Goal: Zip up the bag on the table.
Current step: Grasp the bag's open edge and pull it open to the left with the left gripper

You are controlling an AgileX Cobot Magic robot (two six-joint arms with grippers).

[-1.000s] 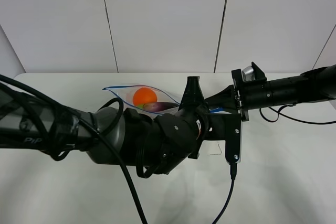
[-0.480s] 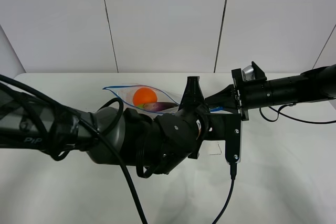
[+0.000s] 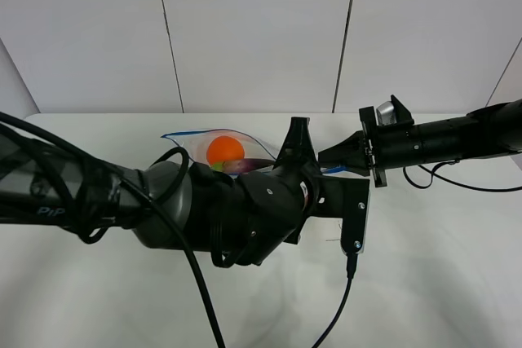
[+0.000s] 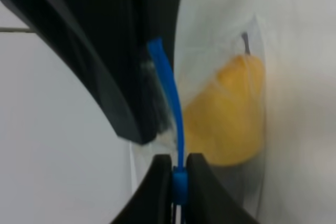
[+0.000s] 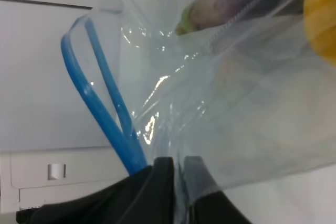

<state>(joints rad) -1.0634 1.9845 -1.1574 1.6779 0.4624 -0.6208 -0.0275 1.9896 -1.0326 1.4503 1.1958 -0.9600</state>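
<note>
Blue zipper strip (image 4: 169,85) | left tool (image 4: 179,176) pinching it | right tool (image 5: 178,182) pinching bag (image 5: 236,103) edge | mouth gaping

bag (image 5: 226,108): clear glossy plastic film, crinkled, glare spots. zipper strip (image 5: 97,106): smooth shiny blue plastic. desk (image 3: 457,283): matt white, smooth. left gripper (image 4: 178,166): matt black plastic. pear (image 4: 231,119): dull yellow skin.

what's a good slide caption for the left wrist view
Left fingers pinch the blue zipper strip of the bag, a yellow pear showing through the clear plastic.
</note>
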